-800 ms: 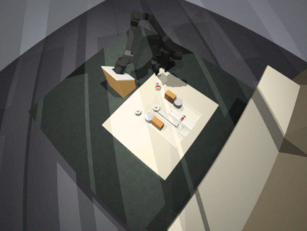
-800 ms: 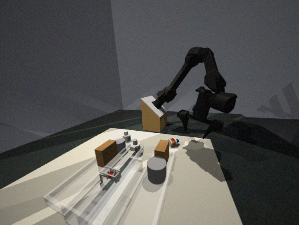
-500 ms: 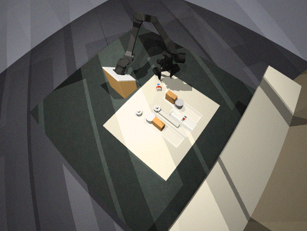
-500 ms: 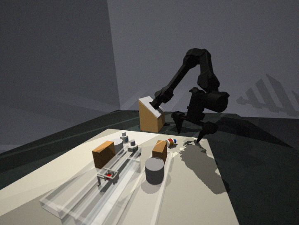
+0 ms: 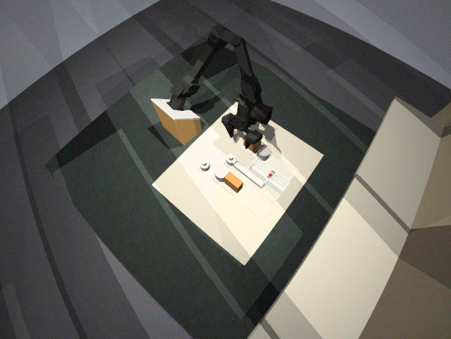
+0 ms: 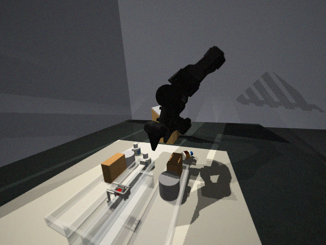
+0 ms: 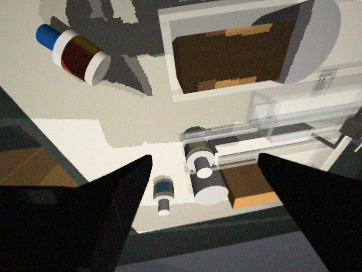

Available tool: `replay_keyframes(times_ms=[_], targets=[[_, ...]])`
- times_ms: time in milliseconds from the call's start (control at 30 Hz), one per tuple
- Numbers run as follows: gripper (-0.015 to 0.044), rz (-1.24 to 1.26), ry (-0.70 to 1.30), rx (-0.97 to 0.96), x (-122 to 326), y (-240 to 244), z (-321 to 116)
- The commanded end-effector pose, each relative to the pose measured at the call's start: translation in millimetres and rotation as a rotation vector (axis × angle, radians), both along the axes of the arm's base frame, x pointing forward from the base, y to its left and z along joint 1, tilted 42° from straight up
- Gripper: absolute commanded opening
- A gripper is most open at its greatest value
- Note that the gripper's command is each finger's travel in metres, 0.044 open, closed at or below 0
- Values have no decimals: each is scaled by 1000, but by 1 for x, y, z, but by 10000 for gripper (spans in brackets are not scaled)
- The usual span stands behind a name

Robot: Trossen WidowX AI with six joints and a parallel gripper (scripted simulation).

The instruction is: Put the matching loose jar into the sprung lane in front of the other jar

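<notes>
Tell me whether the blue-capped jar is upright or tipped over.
Tipped over: the blue-capped jar lies on its side, its cap pointing sideways and its round base showing in the wrist view.

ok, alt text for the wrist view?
Open gripper with nothing between its fingers, above a pale board. A jar with a blue cap lies on its side at upper left; two grey-capped jars, a grey cylinder and a brown block show lower down, near clear rails.
</notes>
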State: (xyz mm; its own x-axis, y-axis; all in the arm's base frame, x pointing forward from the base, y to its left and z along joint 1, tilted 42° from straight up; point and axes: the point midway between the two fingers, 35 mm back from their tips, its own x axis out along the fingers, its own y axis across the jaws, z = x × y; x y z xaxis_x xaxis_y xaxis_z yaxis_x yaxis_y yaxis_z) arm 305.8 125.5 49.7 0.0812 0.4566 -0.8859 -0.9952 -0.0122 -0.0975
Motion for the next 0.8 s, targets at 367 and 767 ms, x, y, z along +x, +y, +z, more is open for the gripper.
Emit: replay_keyframes(times_ms=[367,767], targets=[[440,-1119,921,213,-34,-138,-106],[440,-1119,921,213,-35,-132,-119]])
